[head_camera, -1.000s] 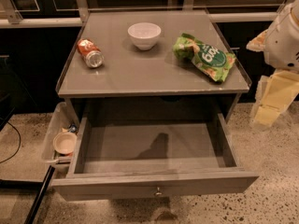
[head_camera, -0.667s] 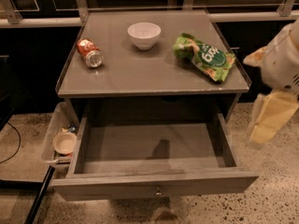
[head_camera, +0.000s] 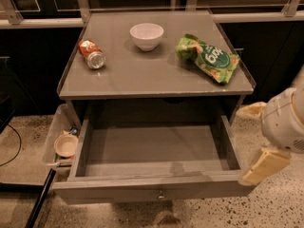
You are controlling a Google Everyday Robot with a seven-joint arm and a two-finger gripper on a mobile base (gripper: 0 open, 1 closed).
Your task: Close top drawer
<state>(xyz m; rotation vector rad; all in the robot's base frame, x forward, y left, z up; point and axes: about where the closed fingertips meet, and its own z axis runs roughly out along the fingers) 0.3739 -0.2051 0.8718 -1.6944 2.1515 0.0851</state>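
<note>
Lowered since earlier, the tool (head_camera: 265, 166), open and empty, hangs beside the right front corner of the open top drawer (head_camera: 156, 190); off-centre pushing may jam it.

Top drawer (head_camera: 152, 151) stands out toward me, my gripper (head_camera: 266, 166) at its right front corner.
On the cabinet top (head_camera: 152, 77) above the drawer: a can (head_camera: 91, 54) on its side at left, a bowl (head_camera: 147, 35) behind centre, a bag (head_camera: 208, 58) at right. On the floor just left of the drawer, a bin (head_camera: 51, 136) holds a small dish (head_camera: 65, 145).
</note>
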